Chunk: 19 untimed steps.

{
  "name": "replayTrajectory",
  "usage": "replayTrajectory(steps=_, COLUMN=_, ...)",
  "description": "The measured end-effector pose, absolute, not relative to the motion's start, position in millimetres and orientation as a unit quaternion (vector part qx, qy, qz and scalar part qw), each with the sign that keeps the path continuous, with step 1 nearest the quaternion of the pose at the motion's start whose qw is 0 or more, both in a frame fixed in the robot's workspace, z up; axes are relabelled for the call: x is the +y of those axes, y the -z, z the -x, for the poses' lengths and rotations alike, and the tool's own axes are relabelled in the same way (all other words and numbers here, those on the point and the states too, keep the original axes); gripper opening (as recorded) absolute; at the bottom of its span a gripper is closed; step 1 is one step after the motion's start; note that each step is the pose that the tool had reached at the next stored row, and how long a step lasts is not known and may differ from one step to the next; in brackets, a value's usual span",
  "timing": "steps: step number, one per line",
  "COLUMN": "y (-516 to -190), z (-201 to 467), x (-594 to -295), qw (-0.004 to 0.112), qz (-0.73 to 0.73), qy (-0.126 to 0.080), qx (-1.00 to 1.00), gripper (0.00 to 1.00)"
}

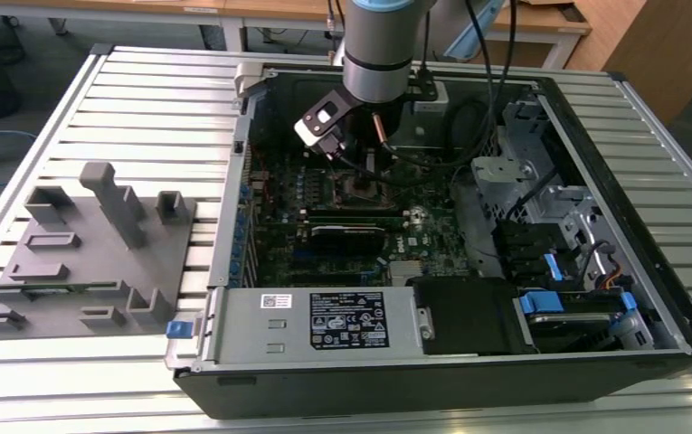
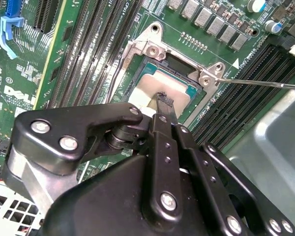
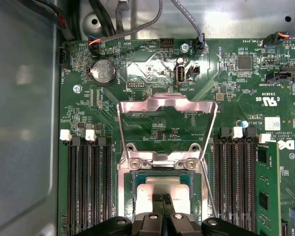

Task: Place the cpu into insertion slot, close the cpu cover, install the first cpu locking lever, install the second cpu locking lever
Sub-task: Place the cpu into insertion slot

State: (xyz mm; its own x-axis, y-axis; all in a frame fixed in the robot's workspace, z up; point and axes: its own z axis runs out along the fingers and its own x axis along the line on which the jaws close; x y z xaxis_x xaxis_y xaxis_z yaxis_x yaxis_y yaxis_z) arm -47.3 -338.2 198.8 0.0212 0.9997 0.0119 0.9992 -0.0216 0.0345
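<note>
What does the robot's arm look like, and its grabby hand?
The arm is a fat silver-grey tube with a light blue ring and a black band. Black cables hang beside it. The gripper is shiny black, with jointed links and silver screws.

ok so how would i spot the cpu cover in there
Inside the open computer case, find the green motherboard and the socket between its black memory slots. The cpu cover is the thin dull-metal frame swung open beside the cpu; alone among its neighbours, it has a big window showing green board.
</note>
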Motion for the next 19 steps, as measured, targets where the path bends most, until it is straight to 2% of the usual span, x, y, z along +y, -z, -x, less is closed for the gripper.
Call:
replayTrajectory(steps=13, y=-199, z=47, x=-338, qw=0.008, qz=-0.715, qy=-0.017, qx=0.699, gripper=0.11)
replayTrajectory(steps=19, y=-209, z=47, x=-338, qw=0.008, qz=-0.715, qy=-0.017, qx=0.699, gripper=0.11)
